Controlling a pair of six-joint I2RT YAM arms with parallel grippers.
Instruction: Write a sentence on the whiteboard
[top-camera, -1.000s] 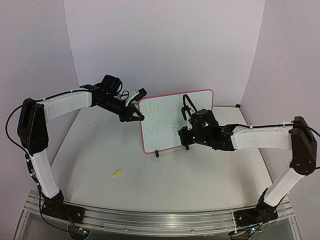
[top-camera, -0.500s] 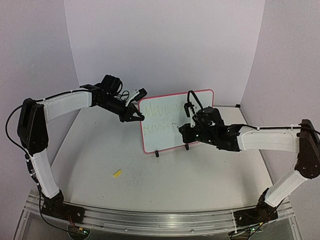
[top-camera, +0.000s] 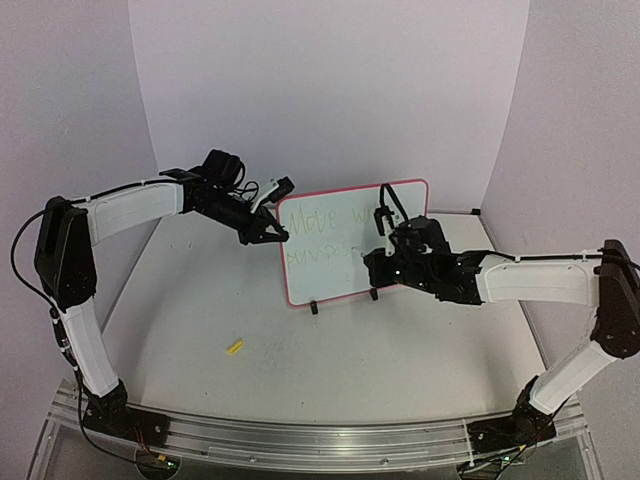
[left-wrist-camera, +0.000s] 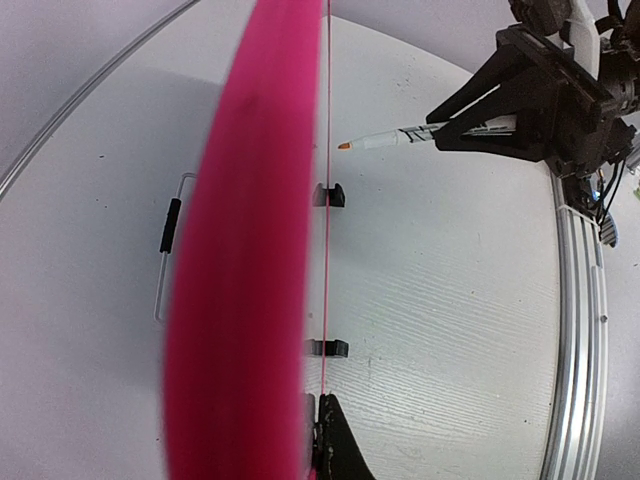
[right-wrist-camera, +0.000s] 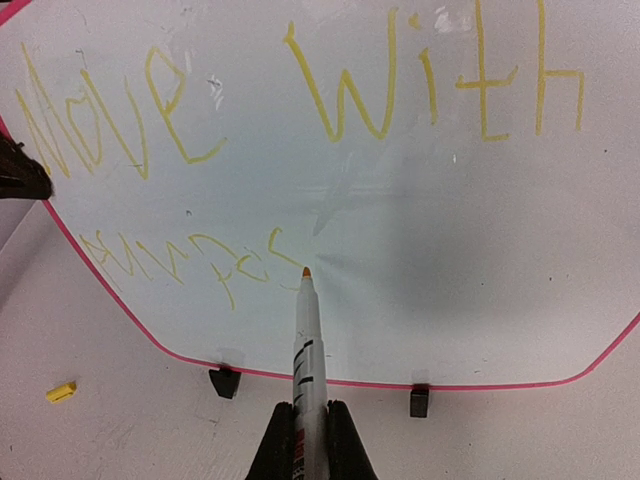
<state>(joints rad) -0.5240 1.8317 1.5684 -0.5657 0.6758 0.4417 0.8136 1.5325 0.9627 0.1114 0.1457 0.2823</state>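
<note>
I'm clamping my right claw (right-wrist-camera: 310, 425) tight round the white-barrelled, orange-tipped marker (right-wrist-camera: 306, 340), nib hovering just off the small white whiteboard (right-wrist-camera: 450, 260) w/ pink-red rounded frame, which is standing upright on two black feet on the white table (top-camera: 300, 335). My left claw (top-camera: 273, 236) is pinching the board's left edge. It's shut on the frame, I think, tho that wrist view is blurry. The faint yellow-green sentence (right-wrist-camera: 330, 110) is running over two lines, and the nib is sitting right after line 2's last mark. Next stroke I'm planning square-on w/ light pressure, matching letter height, left claw bracing vs. tipping.
</note>
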